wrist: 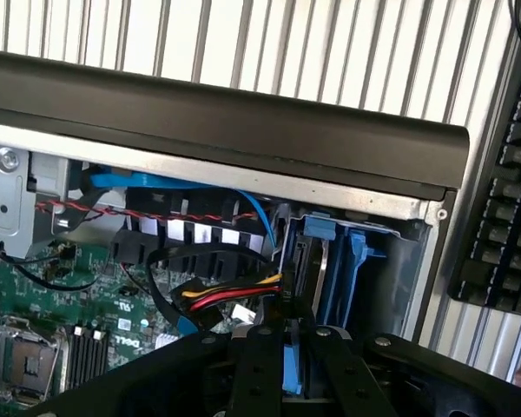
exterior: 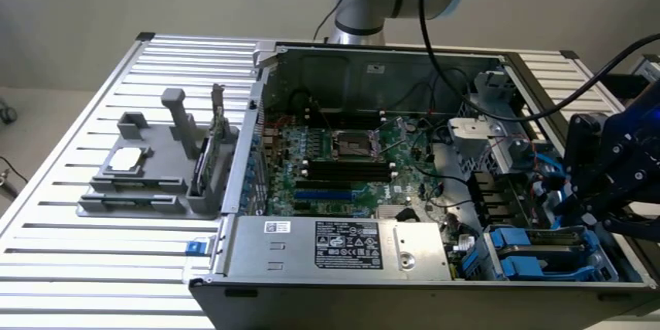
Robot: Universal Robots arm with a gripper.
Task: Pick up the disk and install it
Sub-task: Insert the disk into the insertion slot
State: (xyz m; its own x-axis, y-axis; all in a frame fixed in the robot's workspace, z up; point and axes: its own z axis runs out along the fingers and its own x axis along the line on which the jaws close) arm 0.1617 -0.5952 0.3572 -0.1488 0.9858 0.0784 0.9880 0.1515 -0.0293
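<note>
Exterior view: the gripper [exterior: 607, 183] hangs over the computer case [exterior: 341, 59] at its near corner on the exterior view's right, above the blue drive bay [exterior: 536, 256]. The case stands on the bench [exterior: 83, 268].

Wrist view: the jaws are narrow, clamped on the blue carrier edge of the disk [wrist: 293, 373], near the bay.

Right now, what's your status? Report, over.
Claw shut on disk, blue edge showing. Poised by drive bay. Cables close beside claw.
</note>
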